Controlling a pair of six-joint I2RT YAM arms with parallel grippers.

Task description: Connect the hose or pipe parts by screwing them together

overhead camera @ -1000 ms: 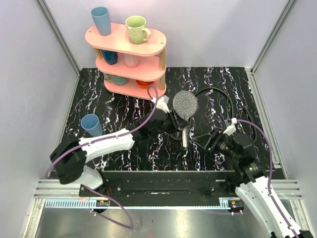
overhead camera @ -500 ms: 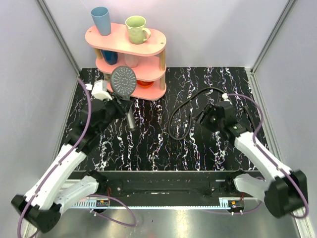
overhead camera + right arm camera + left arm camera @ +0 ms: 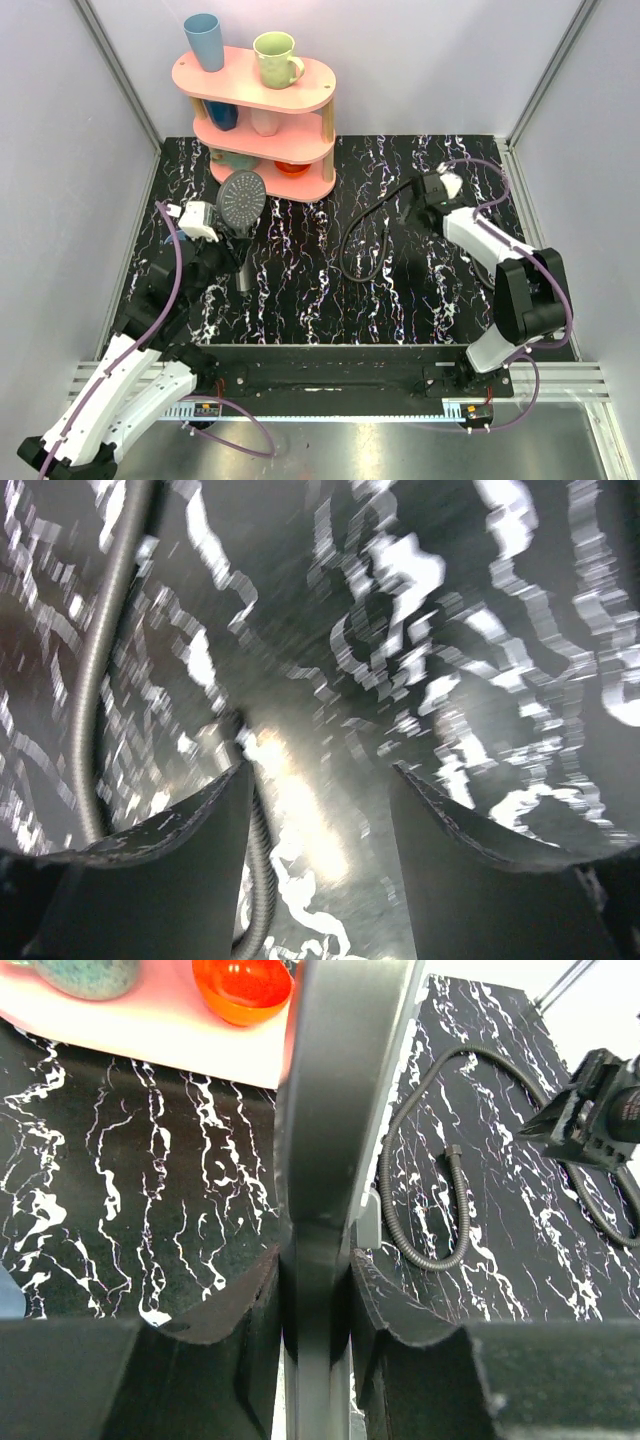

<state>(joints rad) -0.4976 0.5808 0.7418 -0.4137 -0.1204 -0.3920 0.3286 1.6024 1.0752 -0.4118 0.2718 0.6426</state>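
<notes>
Hose (image 3: 348,245) and shower head (image 3: 243,197) were not joined yet in the top view. My left gripper (image 3: 240,255) was pinching the dark handle, with the round grey face up, just in front of the pink shelf (image 3: 265,85). I think I held it by the handle so the bottom end stayed free for screwing. The hose lay in a loose loop on the table (image 3: 300,310), to the right of the pink shelf and well apart from the shower head. My right gripper (image 3: 420,208) was by the far part of the hose, further right of the shelf, most likely to pick it up.

From the left wrist, the fingers (image 3: 240,1300) were pressed on the handle from both sides. The shower head (image 3: 335,1110) stood up in front of the shelf's edge. The hose (image 3: 440,1250) lay off to the right, its end loose.

The right wrist view was blurry. The right gripper (image 3: 320,820) was spread, with only bare table between the fingers. The hose (image 3: 100,680) ran just beside one finger. Nothing was held.

Half a second before, the shower head was closer to the shelf; it had come a little nearer to me. The right gripper had moved toward the far end of the hose. The hose loop had not moved.
</notes>
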